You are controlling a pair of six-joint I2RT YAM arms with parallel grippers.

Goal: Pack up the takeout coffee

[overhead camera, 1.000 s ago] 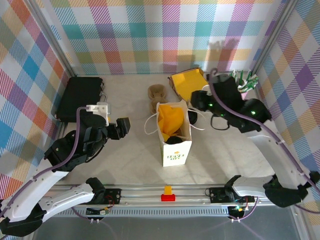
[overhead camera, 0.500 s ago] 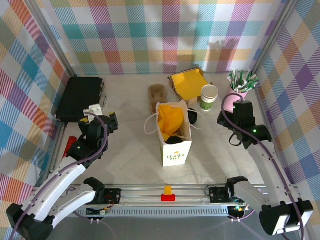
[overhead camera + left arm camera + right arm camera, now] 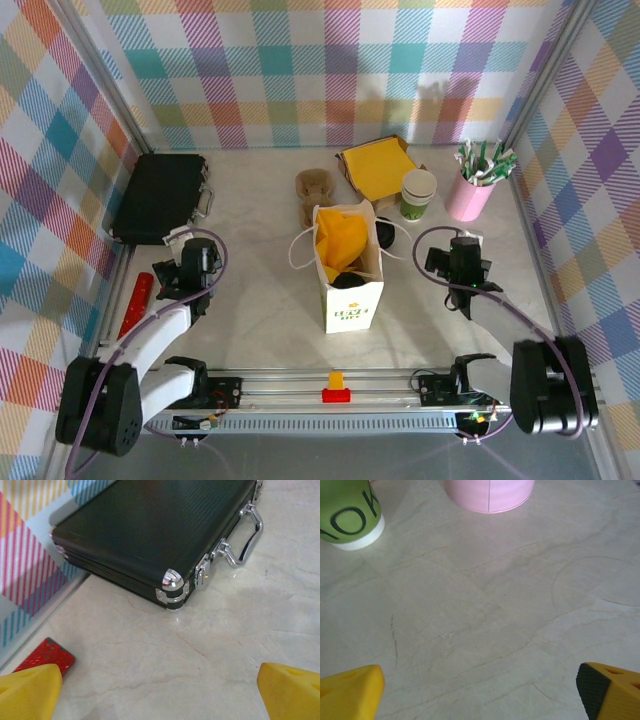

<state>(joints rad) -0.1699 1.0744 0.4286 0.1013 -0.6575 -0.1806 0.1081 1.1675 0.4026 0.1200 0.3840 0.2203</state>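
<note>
Table [image 3: 260, 310]: pale, smooth marble-look top; plaid walls behind.
Coffee [image 3: 348, 279]: round black lid, inside the white paper bag [image 3: 352, 308], frame centre, below crumpled yellow tissue [image 3: 340, 240].
Left gripper [image 3: 160, 692]: spread wide, empty, near the ribbed black case [image 3: 158, 195].
Right gripper [image 3: 480, 690]: spread wide, empty, below the lidless cup [image 3: 418, 192].

Colours on the cream marbled bench [image 3: 250, 300]
The case [image 3: 158, 195] is black, the bag [image 3: 352, 305] white with yellow paper [image 3: 340, 240], the pot [image 3: 470, 198] pink, the walls [image 3: 300, 70] multicolour plaid.

The table [image 3: 225, 640] under me looks like smooth, faintly veined marble, softly shiny. My left camera shows the black case [image 3: 150, 525] finely ribbed and matt, its handle [image 3: 258, 526] bright chrome.
</note>
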